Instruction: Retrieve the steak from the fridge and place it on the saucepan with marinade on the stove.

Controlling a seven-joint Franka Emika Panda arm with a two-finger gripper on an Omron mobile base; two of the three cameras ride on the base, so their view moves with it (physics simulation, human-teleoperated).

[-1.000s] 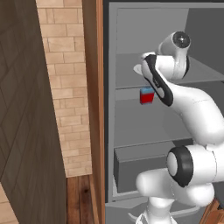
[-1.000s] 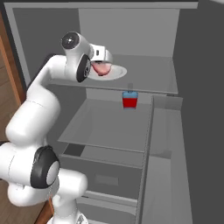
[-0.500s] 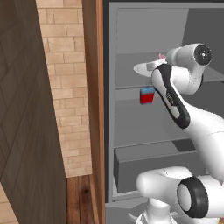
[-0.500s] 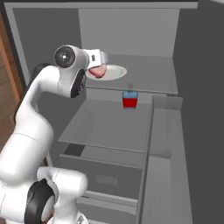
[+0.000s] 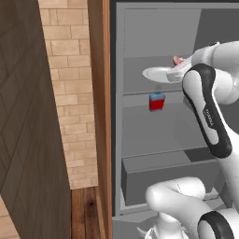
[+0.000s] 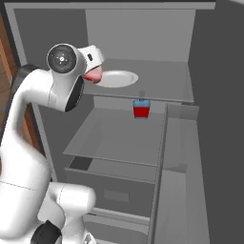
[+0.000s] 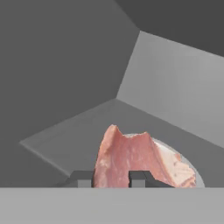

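Gripper (image 7: 111,178) clamped on pinkish-red raw steak slab (image 7: 131,157), above white round plate (image 6: 116,78) inside grey fridge (image 6: 143,33). You're mid-retrieval; next, withdraw clear of shelf.

Glossy white rounded arm (image 5: 205,98) segments, dark joint bands, round dark-grey end cap.

The steak (image 7: 131,157) is looking raw, moist and marbled; the fridge (image 6: 143,43) walls are showing matt grey; the cabinet panel (image 5: 99,116) beside it is showing wood grain.
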